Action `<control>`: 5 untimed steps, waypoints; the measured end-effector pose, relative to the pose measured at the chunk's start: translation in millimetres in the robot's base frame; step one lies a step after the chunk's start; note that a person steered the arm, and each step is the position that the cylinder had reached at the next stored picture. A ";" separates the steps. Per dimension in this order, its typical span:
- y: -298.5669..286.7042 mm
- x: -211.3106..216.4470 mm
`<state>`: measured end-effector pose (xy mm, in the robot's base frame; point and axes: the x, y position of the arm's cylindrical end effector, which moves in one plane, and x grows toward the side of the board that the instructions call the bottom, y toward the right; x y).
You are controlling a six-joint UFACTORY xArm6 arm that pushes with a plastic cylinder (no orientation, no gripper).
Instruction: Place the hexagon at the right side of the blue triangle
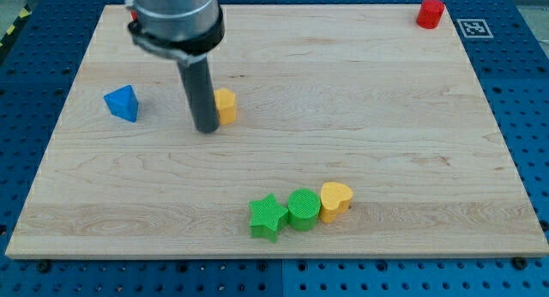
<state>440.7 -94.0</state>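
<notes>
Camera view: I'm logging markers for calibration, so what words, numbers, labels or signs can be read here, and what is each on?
No readable words or numbers anywhere.
Fiducial tag: a black-and-white square pattern, no letters, on the blue pegboard past the board's top right corner.
Blocks and my tip: no markings visible.

A blue triangle (122, 103) sits at the frame's left and a red block (430, 13) at upper right, both on a pale wooden board (343, 100). Bottom centre holds a green star (268, 216), a green cylinder (303, 209) and a yellow heart (335, 200); a yellow hexagon (226, 106) lies upper left.
</notes>
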 end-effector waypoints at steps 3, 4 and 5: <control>-13.6 -67.2; 61.5 -81.1; 60.5 -45.3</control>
<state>395.4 -33.5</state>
